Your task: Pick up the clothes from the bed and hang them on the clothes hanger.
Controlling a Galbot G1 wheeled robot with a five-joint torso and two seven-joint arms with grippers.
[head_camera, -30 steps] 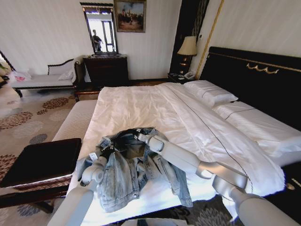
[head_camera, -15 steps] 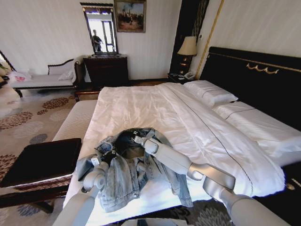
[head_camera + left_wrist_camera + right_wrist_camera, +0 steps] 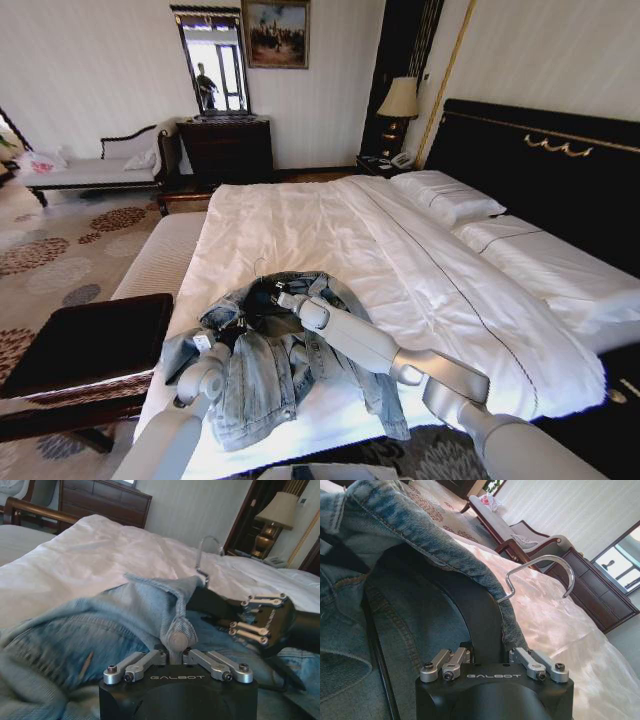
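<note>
White-sheeted double bed (image 3: 300, 220): faded light-blue denim jacket (image 3: 265, 365) near foot edge. L pincer (image 3: 172, 656) opening on jacket fabric; R pincer (image 3: 487, 656) clenched on thin black hanger (image 3: 485, 620) w/ silver hook inside collar.

A faded denim jacket (image 3: 265, 365) is lying crumpled at the foot of the bed (image 3: 330, 235). The left gripper (image 3: 222, 335) is reaching into its left side while the right gripper (image 3: 277, 297) is resting at the collar, near a silver hook (image 3: 260, 268) that is poking out.

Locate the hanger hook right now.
The silver hook of the clothes hanger pokes out past the collar of the denim jacket, over the white sheet of the bed; the right gripper holds the hanger just below it.
</note>
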